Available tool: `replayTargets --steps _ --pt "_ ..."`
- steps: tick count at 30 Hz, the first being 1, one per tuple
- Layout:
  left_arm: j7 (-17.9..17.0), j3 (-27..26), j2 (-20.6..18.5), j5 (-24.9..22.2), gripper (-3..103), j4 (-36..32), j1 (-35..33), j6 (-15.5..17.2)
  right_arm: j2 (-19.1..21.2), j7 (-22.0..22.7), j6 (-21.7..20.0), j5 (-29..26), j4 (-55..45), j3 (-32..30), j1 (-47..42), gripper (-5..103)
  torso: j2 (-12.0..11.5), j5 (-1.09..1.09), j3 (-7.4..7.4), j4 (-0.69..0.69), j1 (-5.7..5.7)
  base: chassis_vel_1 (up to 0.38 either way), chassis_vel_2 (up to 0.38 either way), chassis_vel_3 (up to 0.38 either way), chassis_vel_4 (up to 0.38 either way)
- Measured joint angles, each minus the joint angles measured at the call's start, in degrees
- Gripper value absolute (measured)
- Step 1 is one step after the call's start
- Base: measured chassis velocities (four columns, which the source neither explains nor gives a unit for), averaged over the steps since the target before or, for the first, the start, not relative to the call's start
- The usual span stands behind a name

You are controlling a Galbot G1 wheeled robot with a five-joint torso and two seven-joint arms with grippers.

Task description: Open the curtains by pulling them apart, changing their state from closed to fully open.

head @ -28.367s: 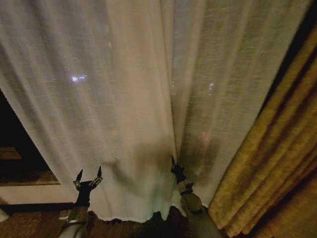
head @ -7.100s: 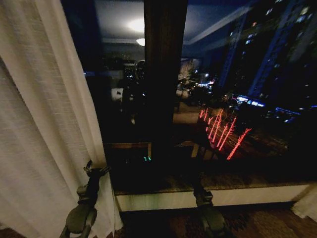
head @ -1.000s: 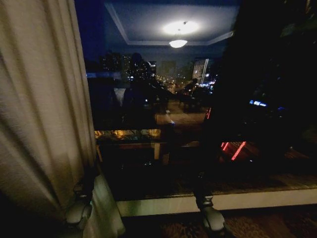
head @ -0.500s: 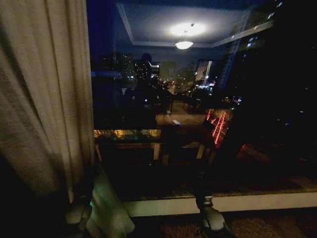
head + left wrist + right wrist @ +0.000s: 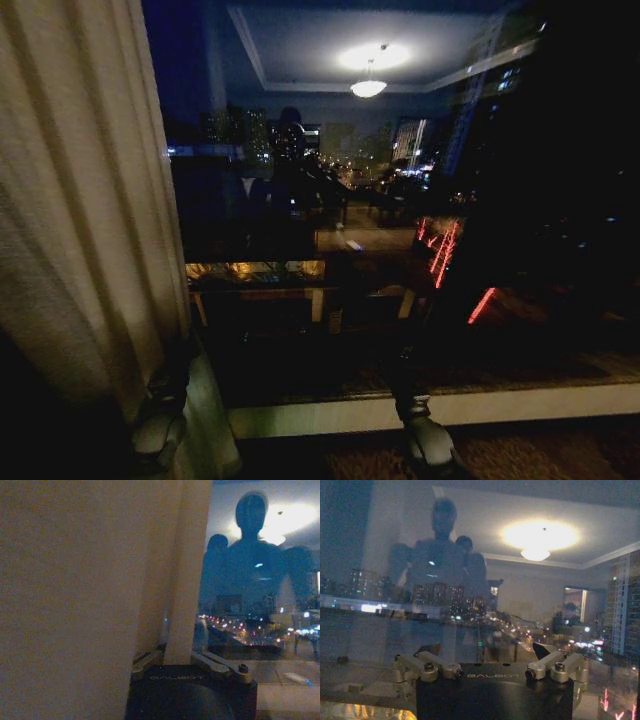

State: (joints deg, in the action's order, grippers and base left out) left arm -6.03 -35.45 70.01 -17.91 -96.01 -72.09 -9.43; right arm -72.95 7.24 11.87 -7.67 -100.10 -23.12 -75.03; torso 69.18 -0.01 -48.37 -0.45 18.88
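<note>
Since half a second ago, little shifts: my left pincer [image 5: 172, 661] still grips the curtains [image 5: 80, 220] at nine o'clock; right pincer [image 5: 490, 667] open. Pull steadily sideways.

The scene is dim and grainy. A ceiling lamp [image 5: 368, 70] reflected in the dark window glass [image 5: 400, 200] glares brightest, with soft haloes in both wrist views. The curtain [image 5: 80, 220] catches faint warm light; the lower corners sink into shadow and blur.
</note>
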Motion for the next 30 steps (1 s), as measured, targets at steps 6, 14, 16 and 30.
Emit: replayTargets --steps 6,14,16,30 --pt "-0.02 0.03 0.12 0.06 0 0.11 0.18 0.02 0.00 0.00 0.00 0.00 0.00 0.00 0.00 100 0.00 0.01 0.00 -0.01 0.00 0.000 0.000 0.000 0.000" --pt "-1.02 -1.04 0.06 -0.21 0 2.00 1.37 0.00 0.00 0.00 0.00 0.00 0.00 0.00 0.00 100 0.00 -0.02 0.00 0.00 0.00 -0.034 -0.029 0.019 0.023" --pt "-1.52 -1.84 -0.27 -0.37 0 2.89 1.93 -0.06 0.00 0.00 0.00 0.00 0.00 0.00 0.00 100 0.00 0.01 0.00 -0.01 0.00 -0.055 -0.048 0.066 0.059" --pt "-5.35 -9.51 -2.88 -0.88 0 8.17 4.40 0.35 0.00 0.00 0.00 0.00 0.00 0.00 0.00 100 0.00 -0.02 0.00 0.00 0.00 -0.007 -0.006 0.008 0.009"
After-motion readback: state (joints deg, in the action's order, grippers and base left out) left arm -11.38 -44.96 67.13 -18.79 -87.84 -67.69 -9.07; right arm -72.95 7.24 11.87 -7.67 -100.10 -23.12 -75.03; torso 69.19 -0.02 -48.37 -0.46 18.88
